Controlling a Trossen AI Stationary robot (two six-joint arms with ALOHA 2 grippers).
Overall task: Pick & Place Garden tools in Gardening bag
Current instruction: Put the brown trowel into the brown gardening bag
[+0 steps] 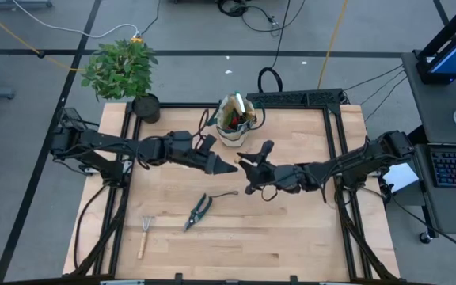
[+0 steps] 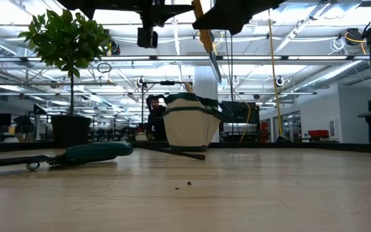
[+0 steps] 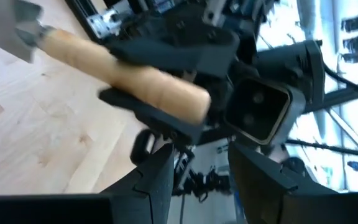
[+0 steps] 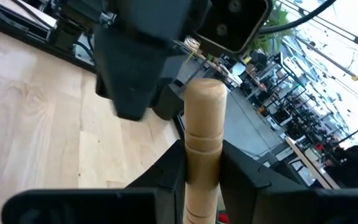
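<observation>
A wood-handled silver trowel [image 2: 209,46] hangs above the table's middle with my right gripper [image 1: 249,169] shut on its handle. My left gripper [image 1: 229,167] faces it from the table's left, open, with nothing between its fingers [image 3: 157,180]; it stands just short of the trowel. The beige gardening bag [image 1: 234,120] stands upright on its base just beyond both grippers. On the table lie dark pruning shears [image 1: 200,210] and a small wood-handled rake [image 1: 145,233], nearer the front left. My right gripper pinches the trowel's wooden handle [image 4: 201,146] between its two fingers [image 4: 241,171], a little back from the rounded free end [image 4: 204,96], which sticks out past them. The fingers come level from the table's right and lie across the handle. The trowel is lifted clear, tilted, with its blade [image 2: 216,67] pointing down.
A leafy potted plant [image 1: 121,67] in a black pot [image 1: 146,108] stands at the table's far left corner. Bare wood lies at the front right. A keyboard [image 1: 455,168] sits beyond the right edge. A person [image 2: 153,116] shows in the room behind the bag.
</observation>
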